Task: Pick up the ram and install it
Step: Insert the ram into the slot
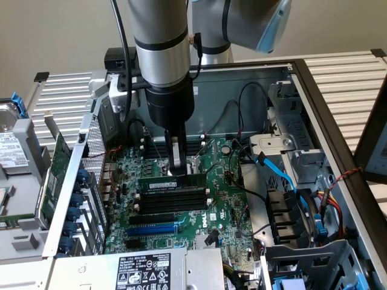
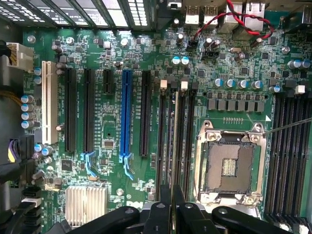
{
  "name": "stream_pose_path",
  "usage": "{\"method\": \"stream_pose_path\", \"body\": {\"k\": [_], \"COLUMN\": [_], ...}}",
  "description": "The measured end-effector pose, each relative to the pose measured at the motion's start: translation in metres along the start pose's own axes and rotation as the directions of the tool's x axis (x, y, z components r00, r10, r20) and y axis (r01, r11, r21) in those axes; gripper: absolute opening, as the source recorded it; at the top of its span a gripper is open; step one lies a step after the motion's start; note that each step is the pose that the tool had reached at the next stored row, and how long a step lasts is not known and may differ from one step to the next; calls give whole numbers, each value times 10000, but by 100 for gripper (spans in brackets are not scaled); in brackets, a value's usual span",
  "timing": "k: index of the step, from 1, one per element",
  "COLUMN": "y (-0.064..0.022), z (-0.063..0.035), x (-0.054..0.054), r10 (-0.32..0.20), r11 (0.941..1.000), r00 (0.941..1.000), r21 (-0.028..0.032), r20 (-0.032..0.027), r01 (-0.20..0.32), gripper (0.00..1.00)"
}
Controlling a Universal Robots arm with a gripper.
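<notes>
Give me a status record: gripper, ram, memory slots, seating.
gripper: black two-finger gripper, shut on the ram's top edge
ram: long, thin green circuit-board ram stick, upright on edge, in line with the slots
slots: long black memory slots, empty, right beside the ram
seated: cannot tell

Exterior view slants down, wrist view hangs close above, sharing the motherboard [image 2: 112,105].

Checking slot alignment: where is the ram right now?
In the exterior view, the ram is near the picture's middle, gripped from above by the gripper, lying along the far edge of the black memory slots.
</notes>
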State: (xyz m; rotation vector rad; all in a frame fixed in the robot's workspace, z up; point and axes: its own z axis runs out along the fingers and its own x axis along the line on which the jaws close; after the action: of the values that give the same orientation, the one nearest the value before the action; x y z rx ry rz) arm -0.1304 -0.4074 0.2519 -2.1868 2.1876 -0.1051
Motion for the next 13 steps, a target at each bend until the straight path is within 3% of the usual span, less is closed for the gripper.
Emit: {"method": "stream_pose_path", "body": {"k": [13], "y": [11], "z": [39], "x": [18], "r10": [-11], "r11": [10000], "r00": [10000], "r21": [3], "r20": [2], "r01": [11], "gripper": [14]}}
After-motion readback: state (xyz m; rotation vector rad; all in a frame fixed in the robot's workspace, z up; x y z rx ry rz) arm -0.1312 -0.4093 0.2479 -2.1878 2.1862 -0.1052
